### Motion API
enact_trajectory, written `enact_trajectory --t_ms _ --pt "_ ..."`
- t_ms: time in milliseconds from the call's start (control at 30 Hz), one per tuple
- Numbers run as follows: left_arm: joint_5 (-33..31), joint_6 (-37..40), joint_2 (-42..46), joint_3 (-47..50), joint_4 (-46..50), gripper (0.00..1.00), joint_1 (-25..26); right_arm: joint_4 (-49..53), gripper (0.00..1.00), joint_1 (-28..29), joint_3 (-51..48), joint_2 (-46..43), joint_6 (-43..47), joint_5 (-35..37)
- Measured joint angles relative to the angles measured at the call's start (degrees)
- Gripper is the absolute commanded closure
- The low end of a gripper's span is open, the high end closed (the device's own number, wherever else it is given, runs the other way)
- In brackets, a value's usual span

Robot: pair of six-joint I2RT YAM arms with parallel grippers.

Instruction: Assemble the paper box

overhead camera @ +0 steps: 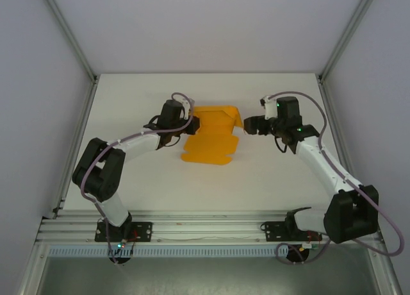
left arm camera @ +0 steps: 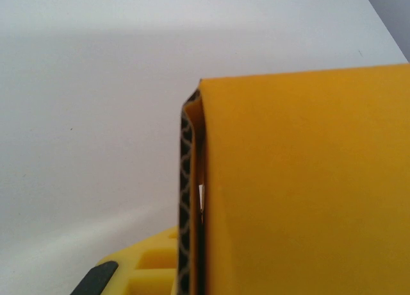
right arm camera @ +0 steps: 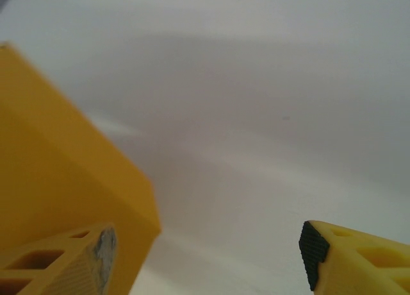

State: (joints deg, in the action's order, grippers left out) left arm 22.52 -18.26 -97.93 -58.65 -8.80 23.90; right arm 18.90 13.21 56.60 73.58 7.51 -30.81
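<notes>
At mid-table the orange box (overhead camera: 211,138) lies part-folded, its far flaps raised. Left gripper (overhead camera: 190,125) has its jaws pressed onto the box's left edge, the card pinched against its patterned pad (left arm camera: 186,199). Right gripper (overhead camera: 246,125) sits just beside the raised right flap, jaws spread above the table (overhead camera: 141,179).

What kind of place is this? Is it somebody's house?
Probably a robot lab's test booth, not a house. A left arm and a right arm are bolted to a metal rail at the edge of a white table, with plain panels and metal posts around it.
</notes>
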Motion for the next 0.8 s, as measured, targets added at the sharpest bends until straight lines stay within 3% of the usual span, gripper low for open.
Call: enact_trajectory --t_ms 267,800 --pt "0.4 0.0 0.0 0.0 0.0 1.0 0.0 -0.1 0.31 3.1 1.5 4.5 3.1 -10.9" --pt "0.6 0.2 0.7 0.0 0.1 1.0 0.0 -1.7 0.28 7.0 5.0 8.9 5.3 -11.7"
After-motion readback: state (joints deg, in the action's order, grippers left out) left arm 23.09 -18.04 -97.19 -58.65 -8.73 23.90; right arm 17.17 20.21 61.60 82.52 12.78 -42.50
